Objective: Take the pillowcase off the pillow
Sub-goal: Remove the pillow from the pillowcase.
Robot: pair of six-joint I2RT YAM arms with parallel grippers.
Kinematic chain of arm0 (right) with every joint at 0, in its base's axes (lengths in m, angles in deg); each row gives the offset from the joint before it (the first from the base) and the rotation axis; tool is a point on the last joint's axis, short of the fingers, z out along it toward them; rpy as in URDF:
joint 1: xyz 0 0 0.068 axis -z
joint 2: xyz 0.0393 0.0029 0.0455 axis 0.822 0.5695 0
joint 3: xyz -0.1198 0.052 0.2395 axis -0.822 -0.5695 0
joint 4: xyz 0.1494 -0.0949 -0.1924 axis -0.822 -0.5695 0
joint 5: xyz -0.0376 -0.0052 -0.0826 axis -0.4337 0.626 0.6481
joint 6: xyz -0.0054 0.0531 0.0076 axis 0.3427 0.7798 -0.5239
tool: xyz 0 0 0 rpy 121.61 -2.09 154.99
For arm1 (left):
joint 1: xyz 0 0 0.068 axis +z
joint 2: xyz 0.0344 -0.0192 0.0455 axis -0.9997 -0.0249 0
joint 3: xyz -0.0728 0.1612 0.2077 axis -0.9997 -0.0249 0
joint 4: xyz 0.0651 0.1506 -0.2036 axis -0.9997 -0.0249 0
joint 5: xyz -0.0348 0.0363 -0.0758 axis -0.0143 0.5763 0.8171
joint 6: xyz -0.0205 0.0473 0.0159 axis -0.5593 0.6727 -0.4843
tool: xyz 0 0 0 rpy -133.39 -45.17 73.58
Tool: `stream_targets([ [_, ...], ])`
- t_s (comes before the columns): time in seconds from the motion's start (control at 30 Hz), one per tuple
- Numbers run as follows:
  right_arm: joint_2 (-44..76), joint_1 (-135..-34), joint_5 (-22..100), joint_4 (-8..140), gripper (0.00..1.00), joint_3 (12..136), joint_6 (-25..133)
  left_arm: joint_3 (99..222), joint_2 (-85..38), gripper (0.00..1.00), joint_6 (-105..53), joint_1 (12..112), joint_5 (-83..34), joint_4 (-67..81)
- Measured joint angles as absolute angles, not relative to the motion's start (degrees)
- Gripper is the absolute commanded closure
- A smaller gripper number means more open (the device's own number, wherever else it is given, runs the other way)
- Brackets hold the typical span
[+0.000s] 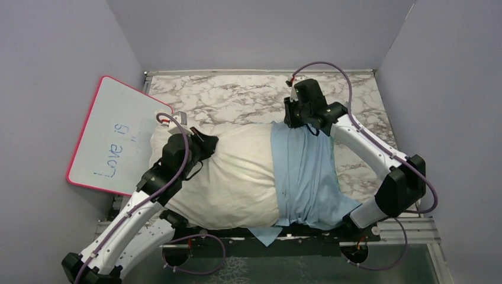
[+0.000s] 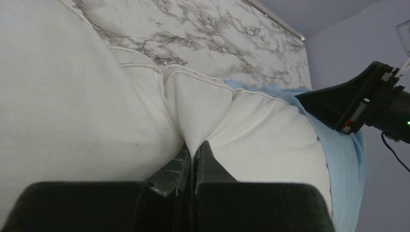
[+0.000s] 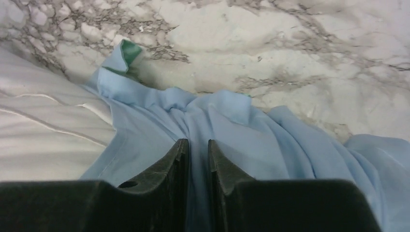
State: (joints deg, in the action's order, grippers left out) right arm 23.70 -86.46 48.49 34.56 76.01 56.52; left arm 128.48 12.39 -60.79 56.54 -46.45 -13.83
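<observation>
The cream-white pillow lies across the middle of the table. The light blue pillowcase covers only its right part, with a loose corner hanging at the front edge. My left gripper is shut on a fold of the pillow near its left end. My right gripper is at the pillowcase's far edge, closing on a bunched fold of the blue fabric. A small teal-green flap of the case's other face shows there.
A pink-framed whiteboard leans at the left wall beside the pillow. The marble table top shows behind the pillow and at the right. Grey walls enclose the table on three sides.
</observation>
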Motion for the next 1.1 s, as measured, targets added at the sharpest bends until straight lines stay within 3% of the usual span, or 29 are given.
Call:
stream_targets([
  [0.1, 21.75, -86.66, 52.82, 34.45, 0.84, 75.97, 56.87, 128.92, 12.17, 1.00, -60.79, 56.48, -47.18, -15.23],
  [0.27, 18.89, -86.44, 60.28, 33.62, 0.84, 75.20, 56.91, 128.72, 12.65, 1.00, -61.32, 56.37, -48.44, -15.76],
  [0.33, 17.56, -86.29, 62.18, 33.20, 0.80, 75.20, 56.91, 128.50, 12.58, 1.00, -61.53, 56.35, -49.21, -15.82],
  [0.37, 16.55, -86.26, 62.66, 32.88, 0.69, 75.20, 56.91, 128.48, 12.50, 1.00, -61.60, 56.35, -49.65, -15.84],
  [0.43, 14.15, -86.05, 62.48, 32.50, 0.35, 75.20, 56.96, 128.46, 12.02, 1.00, -61.62, 56.37, -50.28, -15.69],
  [0.47, 12.68, -85.96, 61.63, 32.53, 0.24, 75.20, 57.15, 128.42, 11.77, 1.00, -61.62, 56.37, -50.45, -15.51],
  [0.67, 7.61, -85.96, 42.35, 34.56, 0.05, 74.89, 57.35, 125.64, 13.06, 1.00, -62.37, 56.59, -50.30, -12.35],
  [0.73, 10.58, -86.20, 38.31, 34.25, 0.12, 75.62, 57.50, 125.20, 14.07, 1.00, -62.58, 56.59, -50.06, -12.04],
  [0.87, 21.32, -87.05, 38.05, 33.40, 0.58, 77.01, 57.53, 125.16, 15.03, 1.00, -62.52, 56.59, -49.36, -12.17],
  [0.97, 24.59, -87.10, 41.96, 33.95, 0.82, 75.88, 58.25, 125.16, 15.08, 1.00, -62.30, 56.59, -49.08, -12.45],
  [1.1, 19.96, -87.51, 50.79, 34.91, 0.93, 72.73, 58.53, 125.16, 15.16, 1.00, -62.28, 56.57, -49.08, -12.67],
])
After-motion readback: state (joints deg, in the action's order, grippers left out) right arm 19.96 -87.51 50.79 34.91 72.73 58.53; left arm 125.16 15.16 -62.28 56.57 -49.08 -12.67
